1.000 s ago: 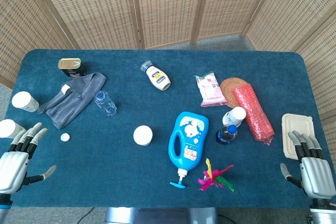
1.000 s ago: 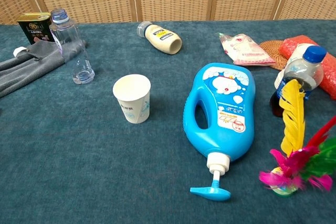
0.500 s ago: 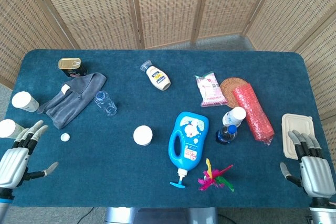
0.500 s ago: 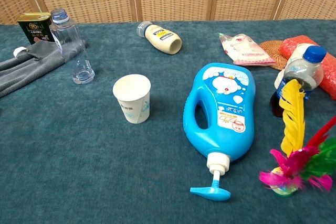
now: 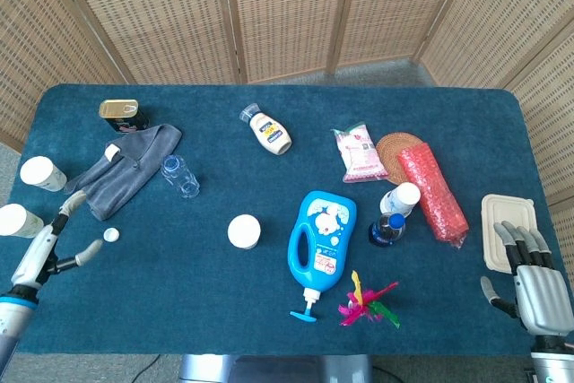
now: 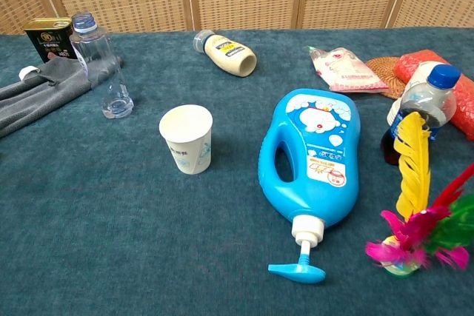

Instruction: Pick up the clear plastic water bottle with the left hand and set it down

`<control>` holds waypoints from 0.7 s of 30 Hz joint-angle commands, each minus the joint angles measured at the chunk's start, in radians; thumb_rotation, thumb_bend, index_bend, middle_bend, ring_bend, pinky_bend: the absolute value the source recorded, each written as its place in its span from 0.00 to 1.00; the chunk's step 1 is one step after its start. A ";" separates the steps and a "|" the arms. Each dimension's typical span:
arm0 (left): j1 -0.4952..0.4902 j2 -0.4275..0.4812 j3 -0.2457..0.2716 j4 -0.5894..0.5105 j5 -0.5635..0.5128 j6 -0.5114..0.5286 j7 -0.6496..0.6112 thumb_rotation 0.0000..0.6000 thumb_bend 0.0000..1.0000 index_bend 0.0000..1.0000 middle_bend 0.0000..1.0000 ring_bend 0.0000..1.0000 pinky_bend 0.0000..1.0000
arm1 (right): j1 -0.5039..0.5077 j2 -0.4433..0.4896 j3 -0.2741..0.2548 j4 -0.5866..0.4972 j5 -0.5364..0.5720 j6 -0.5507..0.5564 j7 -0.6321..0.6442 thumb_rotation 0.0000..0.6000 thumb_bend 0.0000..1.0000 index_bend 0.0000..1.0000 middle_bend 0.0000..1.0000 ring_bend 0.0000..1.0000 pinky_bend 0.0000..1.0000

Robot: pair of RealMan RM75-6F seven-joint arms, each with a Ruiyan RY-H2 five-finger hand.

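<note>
While the left hand (image 5: 49, 244) hangs edge-on at the table's (image 5: 179, 311) near-left corner — fingers apart, holding nothing — the clear water bottle (image 5: 178, 175) stands upright just beside the grey cloth (image 5: 126, 168). Right hand (image 5: 529, 280) sits splayed and empty at the near-right edge. From the chest camera, neither hand shows — the bottle (image 6: 100, 64) stands left of the paper cup (image 6: 187, 138).

- Between your left hand (image 5: 45, 244) and the water bottle (image 5: 179, 175) lies open blue cloth, with only a small white cap (image 5: 110, 234) on it.
- The grey cloth (image 5: 126, 170) crowds the bottle's left side, just beside it.
- The paper cup (image 5: 243, 230) stands well apart to the bottle's right.
- Two white cups (image 5: 41, 173) sit near your left hand at the table edge.
</note>
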 commanded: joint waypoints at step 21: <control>-0.210 -0.338 -0.118 0.390 -0.045 -0.164 -0.133 0.48 0.27 0.00 0.00 0.00 0.00 | -0.014 0.029 0.002 -0.026 0.009 0.016 0.010 1.00 0.39 0.00 0.04 0.00 0.00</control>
